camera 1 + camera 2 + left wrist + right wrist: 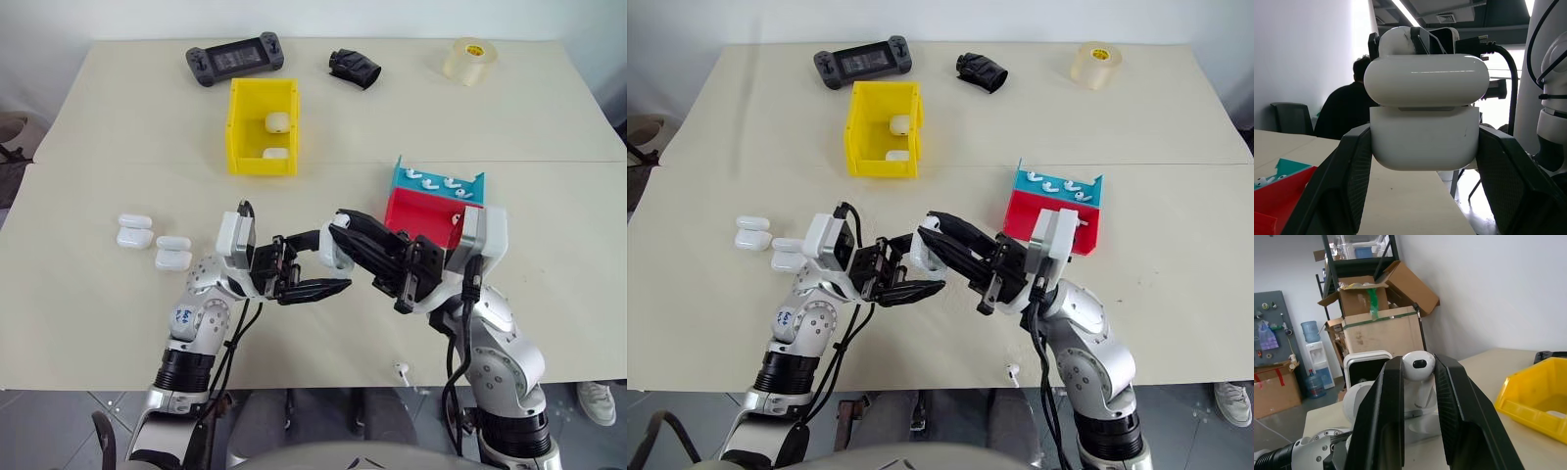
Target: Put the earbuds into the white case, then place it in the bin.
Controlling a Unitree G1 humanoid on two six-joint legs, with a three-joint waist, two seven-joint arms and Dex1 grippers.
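At frame centre, the left gripper (323,287) clamps the open white case (1425,142) while the right gripper (1419,366) pinches an earbud (1419,364) above it; the bin (238,127) stands upper left.

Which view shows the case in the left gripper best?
The left wrist view: the white case sits large between the left gripper's fingers, lid ajar. The head views show little of it behind both grippers; the right wrist view catches it behind the pinched earbud.
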